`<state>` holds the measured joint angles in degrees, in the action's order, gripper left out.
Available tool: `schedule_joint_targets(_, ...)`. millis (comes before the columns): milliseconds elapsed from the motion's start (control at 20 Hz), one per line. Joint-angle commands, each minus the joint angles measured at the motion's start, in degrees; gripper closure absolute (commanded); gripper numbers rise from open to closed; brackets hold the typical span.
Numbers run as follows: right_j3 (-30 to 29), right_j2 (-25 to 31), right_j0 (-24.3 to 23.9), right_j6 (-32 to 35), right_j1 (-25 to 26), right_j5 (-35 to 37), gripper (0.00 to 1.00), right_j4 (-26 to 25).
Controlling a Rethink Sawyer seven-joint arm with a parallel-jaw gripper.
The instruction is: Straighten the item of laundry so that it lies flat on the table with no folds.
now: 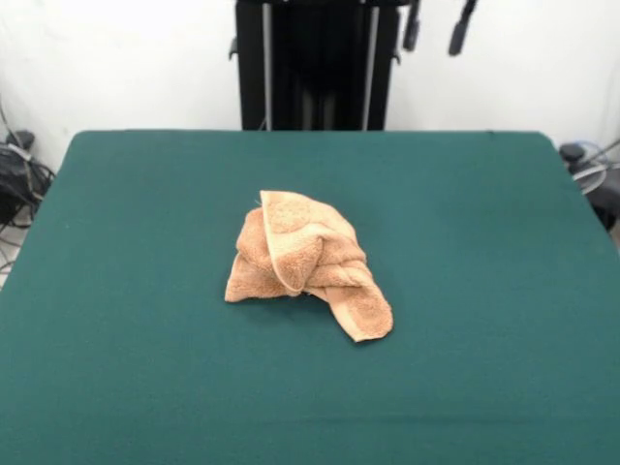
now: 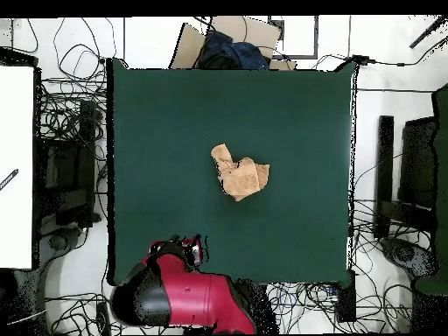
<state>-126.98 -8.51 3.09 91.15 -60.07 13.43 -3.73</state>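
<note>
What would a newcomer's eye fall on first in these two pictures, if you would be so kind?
First, the crumpled orange-tan terry towel, heaped in folds near the middle of the large dark green cloth-topped table, nothing touching it. Next, in the overhead view, the red and black robot arm drawn back at the table's bottom edge, well clear of the towel.

The front view looks from across the large rectangular dark green cloth-topped table (image 1: 145, 291), slightly downward and fairly close, so the near edge runs out of the picture's bottom. It faces the robot's black pedestal (image 1: 315, 63) at the far side, against a white wall.

The overhead view looks straight down from high above, taking in the whole table (image 2: 289, 122) and the cable-strewn floor around it, with the red and black robot arm (image 2: 188, 293) at the bottom. Both views share the tabletop, turned half round between them.
</note>
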Motion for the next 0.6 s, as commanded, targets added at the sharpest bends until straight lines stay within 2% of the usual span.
schedule_joint_targets(50, -6.29, 2.31, -3.86, 10.3, 5.35, -4.03, 0.0, -0.71)
schedule_joint_targets(350, -7.6, 4.88, -7.52, 8.54, 5.11, -4.73, 0.0, -0.99)
schedule_joint_targets(600, -6.51, 6.97, -10.54, 6.87, 5.98, -4.38, 0.0, -1.54)
